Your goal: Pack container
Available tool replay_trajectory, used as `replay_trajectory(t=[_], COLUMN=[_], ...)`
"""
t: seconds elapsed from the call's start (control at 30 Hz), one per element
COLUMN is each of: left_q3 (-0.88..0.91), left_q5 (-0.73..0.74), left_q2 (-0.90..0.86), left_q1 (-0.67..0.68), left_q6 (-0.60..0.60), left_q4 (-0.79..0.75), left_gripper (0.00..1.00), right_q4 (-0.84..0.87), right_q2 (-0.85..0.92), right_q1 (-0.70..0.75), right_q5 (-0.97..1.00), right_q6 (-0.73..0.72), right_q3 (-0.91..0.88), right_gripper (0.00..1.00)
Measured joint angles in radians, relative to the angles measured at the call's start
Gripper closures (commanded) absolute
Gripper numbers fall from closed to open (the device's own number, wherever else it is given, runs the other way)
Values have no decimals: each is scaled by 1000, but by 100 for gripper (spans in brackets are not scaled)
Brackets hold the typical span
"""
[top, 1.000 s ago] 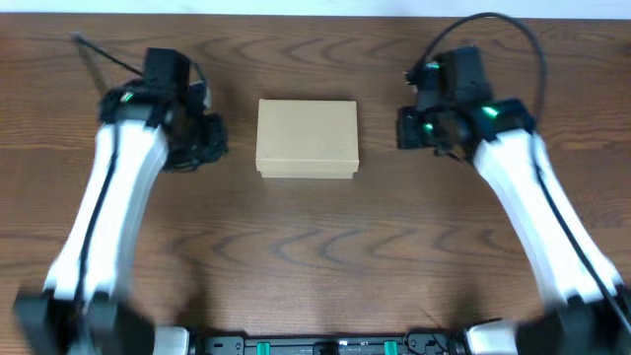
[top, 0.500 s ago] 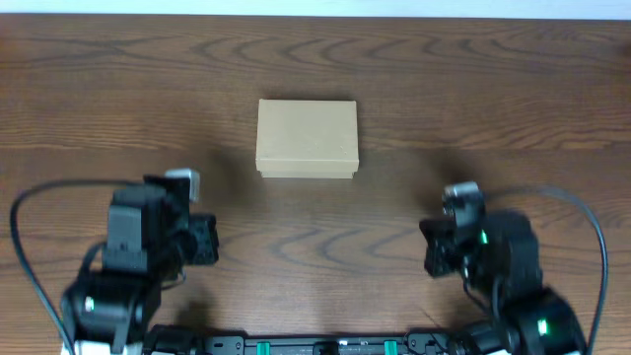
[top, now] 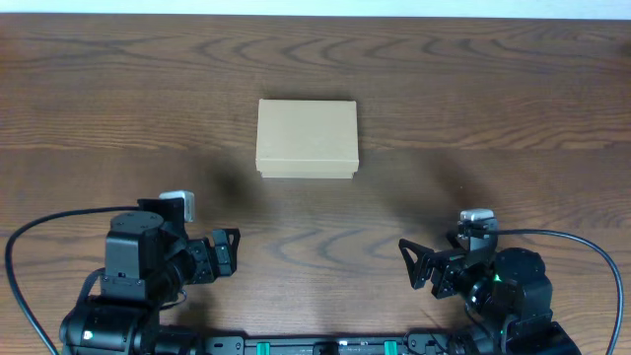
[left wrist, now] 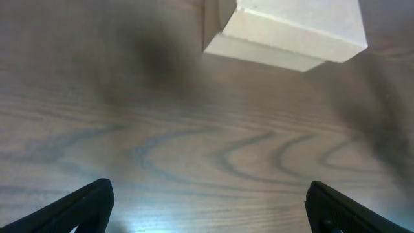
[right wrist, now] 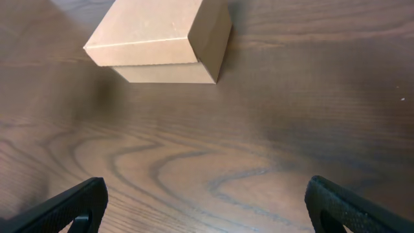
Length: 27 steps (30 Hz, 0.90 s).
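The container (top: 307,138) is a closed tan cardboard box lying flat at the centre of the wooden table. It shows at the top of the left wrist view (left wrist: 284,32) and at the upper left of the right wrist view (right wrist: 158,39). My left gripper (top: 227,251) (left wrist: 209,200) is open near the front edge, well short of the box and to its left. My right gripper (top: 412,264) (right wrist: 206,197) is open too, at the front right. Only bare wood lies between each pair of fingers, and neither gripper touches the box.
The dark wooden table (top: 493,118) runs around the box on all sides. A black cable (top: 30,247) loops out from the left arm, and another cable (top: 592,247) loops from the right arm. The arm bases stand at the front edge.
Both arms have drawn back from either side of the box to the front edge of the table. Both grippers went from shut to open. The box has not moved.
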State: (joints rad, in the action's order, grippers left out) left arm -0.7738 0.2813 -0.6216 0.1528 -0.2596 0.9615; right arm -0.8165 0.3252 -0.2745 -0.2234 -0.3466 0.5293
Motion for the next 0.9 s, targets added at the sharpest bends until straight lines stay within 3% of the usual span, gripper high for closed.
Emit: replay_trajectory(t=[0.47,0.67,0.9], left_q3=[2,118,428], left_q5=[-46,-127,-138], left_q2=[27,217,448], left_q1=[-1,-39,-139], left_q6=[8,78,130], left_q4=[13,-206,-404], left_gripper=[5,5,5], right_q4=[-17,-16,-18], right_q2=[0,0,0], right_q1=[0,0,0], right_q5=[-8,-8,-9], right_q6=[-12,-13,-13], right_q3=[-1,-2,-2], right_gripper=[1,1,1])
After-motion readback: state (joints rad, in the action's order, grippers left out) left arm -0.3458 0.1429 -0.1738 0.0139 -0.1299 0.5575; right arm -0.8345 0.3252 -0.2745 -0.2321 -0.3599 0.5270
